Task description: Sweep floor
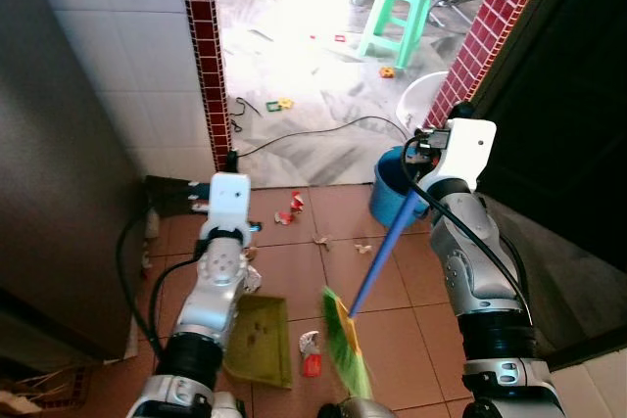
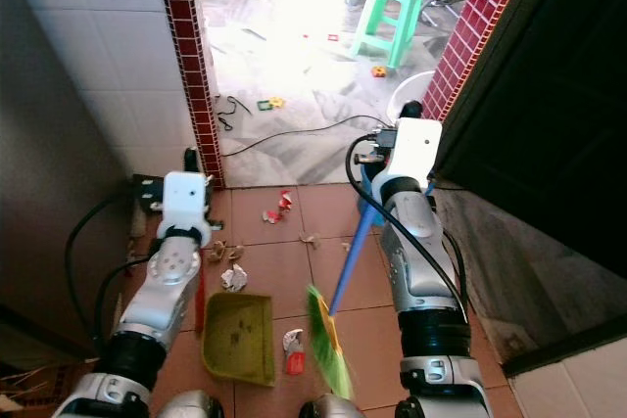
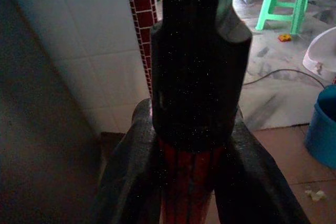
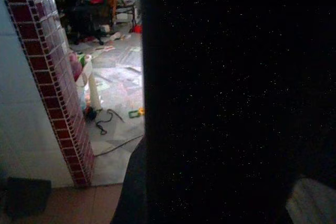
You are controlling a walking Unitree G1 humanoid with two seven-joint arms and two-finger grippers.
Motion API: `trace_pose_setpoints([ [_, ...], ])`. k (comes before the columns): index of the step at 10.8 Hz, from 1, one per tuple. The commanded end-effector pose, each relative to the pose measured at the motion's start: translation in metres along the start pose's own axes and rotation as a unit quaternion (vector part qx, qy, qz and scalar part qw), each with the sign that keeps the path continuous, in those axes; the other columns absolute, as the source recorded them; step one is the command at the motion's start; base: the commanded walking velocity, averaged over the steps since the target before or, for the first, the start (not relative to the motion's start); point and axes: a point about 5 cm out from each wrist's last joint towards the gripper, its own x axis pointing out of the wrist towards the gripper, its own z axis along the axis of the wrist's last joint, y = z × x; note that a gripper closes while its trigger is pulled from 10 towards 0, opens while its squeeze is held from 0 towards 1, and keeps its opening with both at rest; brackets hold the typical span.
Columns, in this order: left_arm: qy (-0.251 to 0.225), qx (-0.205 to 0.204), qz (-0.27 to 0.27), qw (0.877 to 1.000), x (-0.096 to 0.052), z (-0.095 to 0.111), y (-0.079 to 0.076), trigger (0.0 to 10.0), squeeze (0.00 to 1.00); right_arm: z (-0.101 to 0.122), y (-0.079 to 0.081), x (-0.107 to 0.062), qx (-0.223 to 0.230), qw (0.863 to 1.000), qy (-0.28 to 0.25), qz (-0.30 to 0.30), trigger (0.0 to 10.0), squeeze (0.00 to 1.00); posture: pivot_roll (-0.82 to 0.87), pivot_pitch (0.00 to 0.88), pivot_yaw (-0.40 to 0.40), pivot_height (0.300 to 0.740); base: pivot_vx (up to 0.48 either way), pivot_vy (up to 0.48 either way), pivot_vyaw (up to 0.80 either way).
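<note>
An olive-green dustpan (image 1: 260, 340) lies on the terracotta tiles under my left arm, its red handle (image 2: 199, 305) running up to my left gripper (image 3: 191, 145), which is shut on it. A broom with a blue handle (image 1: 382, 256) and green bristles (image 1: 345, 340) slants down from my right gripper (image 1: 419, 159), which is shut on the handle's top. The bristles rest just right of the dustpan. A red and white wrapper (image 1: 312, 349) lies between them. Crumpled paper (image 2: 233, 278) and red scraps (image 1: 291, 210) lie further ahead.
A blue bucket (image 1: 392, 193) stands by my right arm near a red-tiled pillar (image 1: 480, 36). Another red-tiled pillar (image 1: 204, 56) and a dark cabinet (image 1: 59, 193) are on the left. Beyond lie a black cable (image 1: 323, 129), a green stool (image 1: 397, 17) and scattered toys.
</note>
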Motion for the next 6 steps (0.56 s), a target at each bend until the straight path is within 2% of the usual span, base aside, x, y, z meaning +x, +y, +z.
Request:
trace_pose_setpoints([
  [1,-0.018,0.027,-0.015,0.999,0.005,0.013,-0.004,10.0,0.0,0.01,0.0,0.003,-0.006,1.0,-0.017,-0.002,10.0,0.0,-0.08,0.0,-0.052,0.74,0.0,0.0,0.0],
  [2,-0.008,0.028,-0.025,0.999,0.005,0.015,-0.004,10.0,0.0,0.011,-0.001,0.003,-0.01,1.0,-0.018,-0.002,10.0,0.0,-0.08,0.0,-0.05,0.74,0.0,0.0,0.0],
  [3,-0.002,0.008,-0.025,1.0,0.004,0.015,-0.006,10.0,0.0,0.009,-0.004,0.004,-0.012,1.0,-0.013,-0.008,10.0,0.0,-0.08,0.0,-0.05,0.74,0.0,0.0,0.0],
  [4,0.045,0.004,-0.03,0.999,0.002,0.002,-0.014,10.0,0.0,0.006,-0.004,0.006,-0.013,1.0,-0.004,-0.017,10.0,0.0,-0.07,0.0,-0.05,0.74,0.0,0.0,0.0],
  [6,0.048,0.001,-0.056,0.997,0.001,0.001,-0.02,10.0,0.0,0.007,-0.001,0.007,-0.016,1.0,-0.005,-0.016,10.0,0.0,-0.07,0.0,-0.05,0.74,0.0,0.0,0.0],
])
